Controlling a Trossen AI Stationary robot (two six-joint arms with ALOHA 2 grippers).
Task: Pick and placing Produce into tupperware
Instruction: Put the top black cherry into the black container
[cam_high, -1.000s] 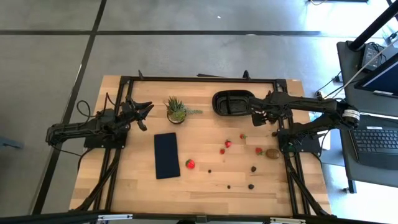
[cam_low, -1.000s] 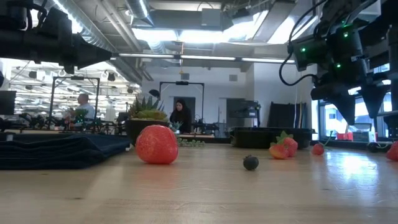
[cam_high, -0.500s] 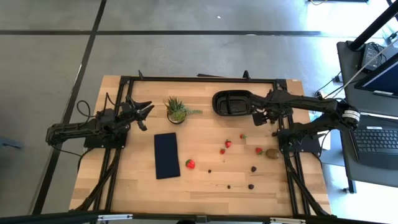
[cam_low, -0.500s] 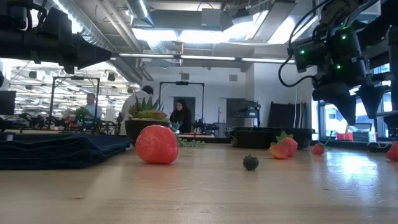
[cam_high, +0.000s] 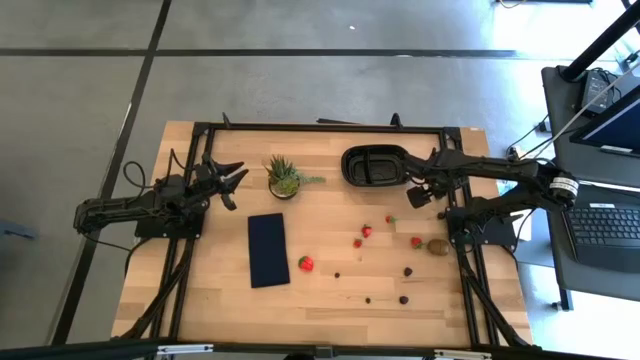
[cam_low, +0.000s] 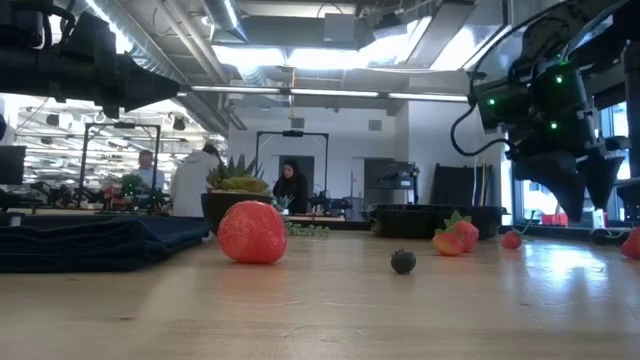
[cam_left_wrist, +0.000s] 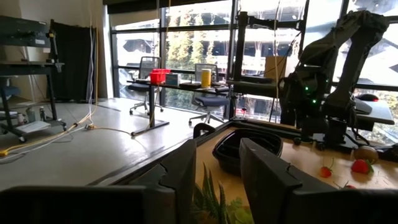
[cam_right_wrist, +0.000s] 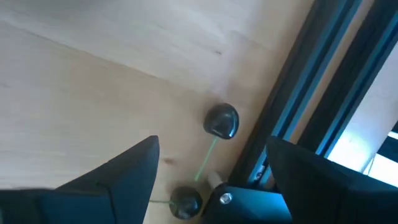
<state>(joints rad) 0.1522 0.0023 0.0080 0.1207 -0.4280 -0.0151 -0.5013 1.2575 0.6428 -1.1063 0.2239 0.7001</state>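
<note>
The black oval tupperware (cam_high: 373, 165) sits at the table's far side, right of centre. Red strawberry pieces (cam_high: 306, 263) (cam_high: 367, 231) (cam_high: 416, 242), a brown kiwi piece (cam_high: 438, 246) and tiny dark berries (cam_high: 408, 271) (cam_high: 404, 299) lie scattered on the wood nearer the front. My right gripper (cam_high: 420, 195) hangs open just right of the tupperware, fingers pointing down. In its wrist view (cam_right_wrist: 211, 149) a small dark berry (cam_right_wrist: 222, 120) lies on the wood between the spread fingers, untouched. My left gripper (cam_high: 235, 180) waits open at the table's left, beside the plant.
A spiky green potted plant (cam_high: 284, 176) stands left of the tupperware. A flat dark rectangular pad (cam_high: 268, 249) lies near the table's middle. A black metal frame (cam_high: 320, 127) runs along the table's far edge and down both sides. People move in the room behind.
My right gripper has come down a little and shifted slightly toward the table's near edge, staying open. The fruits and the tupperware have not moved. A person has walked across the room behind the table.
</note>
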